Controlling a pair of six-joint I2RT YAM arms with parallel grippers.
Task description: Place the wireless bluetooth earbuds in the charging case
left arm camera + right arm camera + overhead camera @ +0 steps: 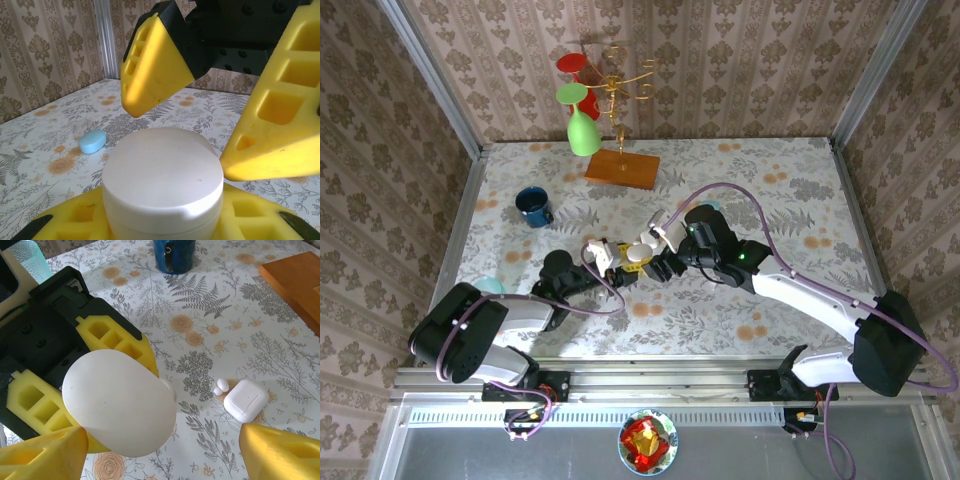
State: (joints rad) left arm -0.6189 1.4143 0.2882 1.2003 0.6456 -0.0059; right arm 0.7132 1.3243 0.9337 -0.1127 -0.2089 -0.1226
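Observation:
A white oval charging case with its lid down sits between the yellow fingers of my left gripper, which is shut on it. From above, the case is held over the middle of the table. My right gripper stands open, one finger on each side of the case and just above it, touching nothing. Two tiny white earbuds lie on the table against a small square white case. A further white bit peeks out behind the held case.
A pale blue pebble case lies on the table beyond the grippers. A blue mug stands at the left, a wooden stand base with hanging glasses at the back. A teal cup is near my left arm.

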